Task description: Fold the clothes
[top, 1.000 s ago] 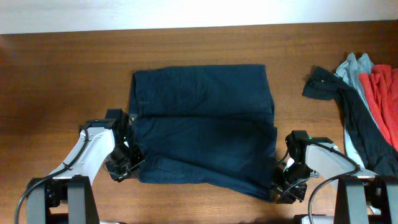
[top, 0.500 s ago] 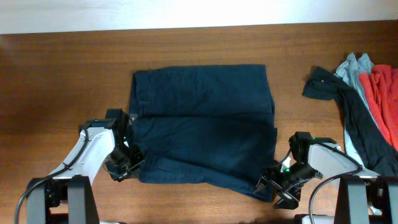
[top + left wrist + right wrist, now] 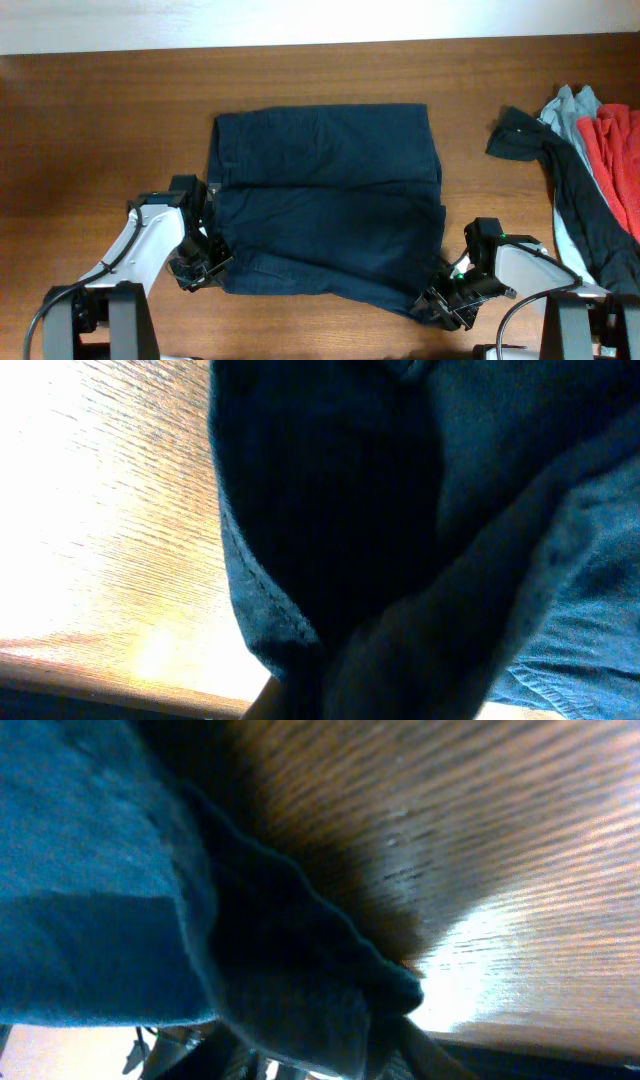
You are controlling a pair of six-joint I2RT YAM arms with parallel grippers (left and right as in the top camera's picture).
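Dark navy trousers [image 3: 325, 195] lie folded across the middle of the wooden table. My left gripper [image 3: 208, 270] is at their front left corner, and in the left wrist view the navy cloth [image 3: 400, 530] fills the frame over the fingers, so it looks shut on that corner. My right gripper [image 3: 440, 305] is at the front right corner. In the right wrist view a bunched fold of the navy cloth [image 3: 290, 990] sits between the fingers, but it is still partly open and closing.
A pile of clothes lies at the right edge: a black garment [image 3: 540, 150], a red one [image 3: 615, 150] and a grey one [image 3: 572, 105]. The table's front edge runs just below both grippers. Bare wood [image 3: 100, 130] shows to the left of the trousers.
My right gripper has moved forward and left along the trousers' front right corner, closing in on the cloth. The left arm has not moved.
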